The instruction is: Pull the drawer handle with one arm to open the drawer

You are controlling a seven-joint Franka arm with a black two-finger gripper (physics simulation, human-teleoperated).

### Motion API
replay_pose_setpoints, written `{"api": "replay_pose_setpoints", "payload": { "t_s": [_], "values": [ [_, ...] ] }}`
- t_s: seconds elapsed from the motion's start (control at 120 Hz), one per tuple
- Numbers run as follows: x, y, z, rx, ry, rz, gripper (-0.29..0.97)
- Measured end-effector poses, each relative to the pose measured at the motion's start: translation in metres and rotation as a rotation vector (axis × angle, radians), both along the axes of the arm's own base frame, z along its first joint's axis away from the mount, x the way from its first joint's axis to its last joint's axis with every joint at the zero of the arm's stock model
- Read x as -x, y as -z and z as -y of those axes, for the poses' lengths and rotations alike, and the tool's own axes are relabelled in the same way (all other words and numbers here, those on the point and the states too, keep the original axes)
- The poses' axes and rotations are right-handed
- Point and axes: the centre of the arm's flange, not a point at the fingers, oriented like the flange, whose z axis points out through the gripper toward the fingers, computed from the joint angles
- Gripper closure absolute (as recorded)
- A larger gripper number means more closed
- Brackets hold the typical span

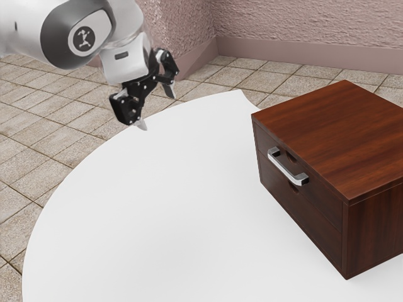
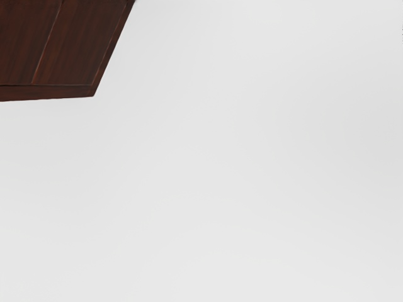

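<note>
A dark wooden cabinet (image 1: pixel 340 170) stands on the round white table (image 1: pixel 170 220) at the exterior view's right. Its upper drawer (image 1: pixel 296 173) is shut flush with the front and carries a silver bar handle (image 1: pixel 288 166). My black gripper (image 1: pixel 156 108) hangs above the table's far left edge, well to the left of the cabinet, open with nothing between its fingers. In the wrist view a corner of the cabinet (image 2: pixel 56 47) shows against the white tabletop (image 2: pixel 239 176).
A lower drawer front (image 1: pixel 302 217) sits beneath the handled one. Tiled floor (image 1: pixel 44 138) surrounds the table, and a pink textured wall (image 1: pixel 283 19) runs along the back. Bare tabletop lies between my gripper and the cabinet.
</note>
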Motion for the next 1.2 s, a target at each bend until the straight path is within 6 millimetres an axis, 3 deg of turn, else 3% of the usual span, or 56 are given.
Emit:
{"api": "replay_pose_setpoints", "payload": {
  "t_s": [0.317,0.617,1.2],
  "values": [
    [-0.014,0.072,0.035,-0.037,0.216,-0.010,0.00],
    [-0.030,0.109,0.051,-0.060,0.327,0.043,0.00],
    [-0.034,0.127,0.076,-0.080,0.444,0.089,0.00]
  ]
}}
